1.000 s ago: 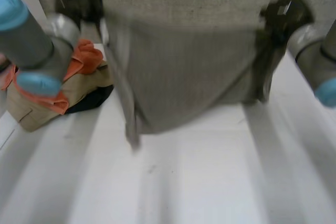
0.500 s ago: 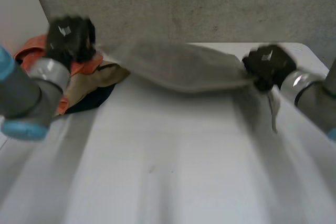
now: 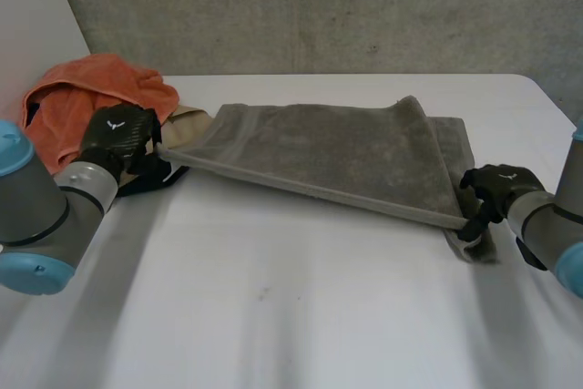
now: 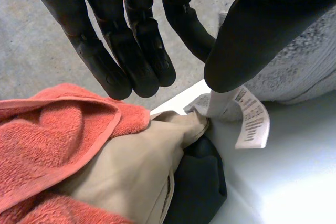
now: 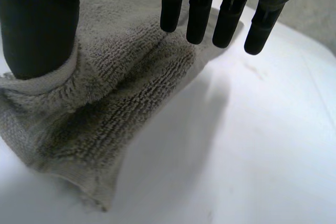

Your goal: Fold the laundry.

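Grey terry towel (image 3: pixel 328 148), thick-looped and limp, is pinched at one near corner by the left hand (image 3: pixel 117 138). Its hem stretches taut across the white tabletop's (image 3: pixel 273 307) far half. Lower the left corner, clear of the crumpled orange terry towel (image 3: pixel 91 88) at the far-left corner.

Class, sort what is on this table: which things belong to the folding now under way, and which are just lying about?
In the job: grey towel; left hand, holding one near corner; right hand, open at the other near corner.
Lying about: orange towel, tan garment and black garment, heaped beside the left hand.
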`<action>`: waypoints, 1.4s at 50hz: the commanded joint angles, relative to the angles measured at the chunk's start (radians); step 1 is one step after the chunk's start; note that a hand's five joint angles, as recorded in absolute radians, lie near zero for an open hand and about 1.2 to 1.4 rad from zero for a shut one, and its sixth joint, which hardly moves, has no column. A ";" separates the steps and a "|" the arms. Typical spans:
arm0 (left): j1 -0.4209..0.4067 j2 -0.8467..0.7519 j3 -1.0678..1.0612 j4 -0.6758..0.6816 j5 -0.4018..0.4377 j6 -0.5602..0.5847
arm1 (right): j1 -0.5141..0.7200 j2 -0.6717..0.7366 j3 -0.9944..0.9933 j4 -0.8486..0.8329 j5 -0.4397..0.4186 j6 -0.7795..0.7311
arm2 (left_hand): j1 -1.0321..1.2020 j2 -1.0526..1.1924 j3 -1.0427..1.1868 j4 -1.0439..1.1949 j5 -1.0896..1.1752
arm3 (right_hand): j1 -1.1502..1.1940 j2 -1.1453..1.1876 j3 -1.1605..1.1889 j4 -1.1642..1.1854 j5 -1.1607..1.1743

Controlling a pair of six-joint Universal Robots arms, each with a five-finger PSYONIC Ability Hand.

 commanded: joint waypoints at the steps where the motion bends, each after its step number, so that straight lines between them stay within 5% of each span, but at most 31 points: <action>1: 0.022 0.026 -0.028 -0.004 0.006 -0.002 | -0.043 -0.029 0.016 0.093 -0.107 0.062 | 0.250 0.198 0.207 0.200 0.233 | -0.068 -0.074 -0.075 -0.062 -0.033; 10: 0.015 0.055 -0.051 -0.029 0.009 -0.008 | -0.072 -0.136 0.001 0.222 -0.296 -0.024 | 0.250 0.198 0.207 0.200 0.233 | -0.215 -0.221 -0.222 -0.209 -0.180; 19: -0.005 0.086 -0.085 -0.053 0.059 -0.011 | -0.098 -0.212 -0.031 0.459 -0.250 -0.332 | 0.250 0.198 0.207 0.200 0.233 | -0.215 -0.221 -0.222 -0.209 -0.180; 23: -0.050 0.087 -0.128 -0.046 0.140 0.011 | -0.103 -0.222 -0.002 0.550 -0.249 -0.438 | -0.447 -0.499 -0.490 -0.497 -0.464 | -0.215 -0.221 -0.222 -0.209 -0.180; 34: -0.097 0.001 -0.110 -0.058 0.187 0.115 | -0.101 -0.273 0.101 0.395 -0.250 -0.258 | -0.595 -0.647 -0.639 -0.645 -0.612 | -0.204 -0.209 -0.210 -0.197 -0.168; 37: -0.114 -0.022 -0.094 -0.079 0.208 0.124 | -0.097 -0.273 0.127 0.332 -0.255 -0.212 | -0.589 -0.641 -0.633 -0.639 -0.606 | 0.060 0.054 0.054 0.067 0.095; 43: -0.133 -0.026 -0.087 -0.144 0.222 0.130 | -0.063 -0.265 0.154 0.219 -0.249 -0.189 | -0.578 -0.630 -0.621 -0.627 -0.594 | 1.005 1.000 0.999 1.012 1.041; 64: -0.196 -0.061 -0.050 -0.181 0.127 0.144 | 0.003 -0.198 -0.017 0.131 -0.138 -0.066 | -0.580 -0.633 -0.624 -0.630 -0.597 | 1.006 1.001 1.000 1.013 1.042; 70: -0.206 -0.117 0.016 -0.222 0.076 0.169 | 0.014 -0.094 -0.160 0.116 -0.031 -0.007 | -0.569 -0.621 -0.612 -0.618 -0.585 | 1.006 1.001 1.000 1.013 1.042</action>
